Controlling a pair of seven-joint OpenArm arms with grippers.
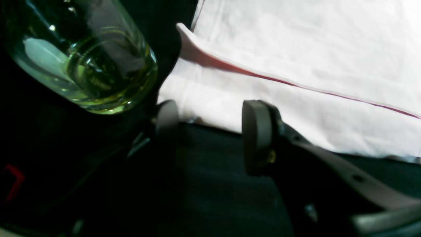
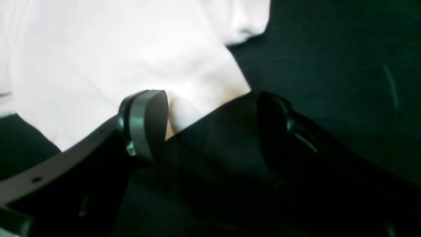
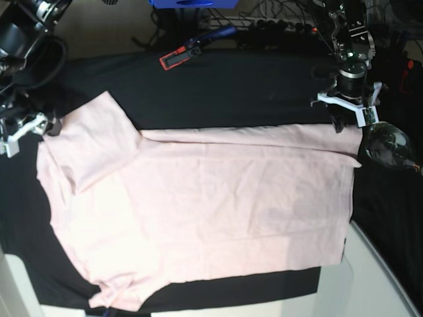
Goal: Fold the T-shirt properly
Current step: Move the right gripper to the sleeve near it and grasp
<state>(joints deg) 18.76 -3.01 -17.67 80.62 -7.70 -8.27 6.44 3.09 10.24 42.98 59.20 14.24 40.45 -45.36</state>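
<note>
Pink T-shirt (image 3: 198, 211) flat on black cloth (image 3: 251, 92), left gripper (image 1: 210, 131) and right gripper (image 2: 213, 128) both open, empty, at shirt edges.

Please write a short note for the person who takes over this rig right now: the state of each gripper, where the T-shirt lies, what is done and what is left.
Left gripper: open, holds nothing, low over the black table cloth at the far hem corner of the T-shirt.
Right gripper: open, holds nothing, at the far sleeve edge; one finger stands before the fabric, contact unclear.
T-shirt: spread almost flat, plain side up, on the black cloth. A narrow strip along the far edge is turned over; the far sleeve still sticks out past that edge.
Glass bottle: lies beside the left gripper, close to the hem.
Done: at most that first strip.
Left: the main folds.
</note>
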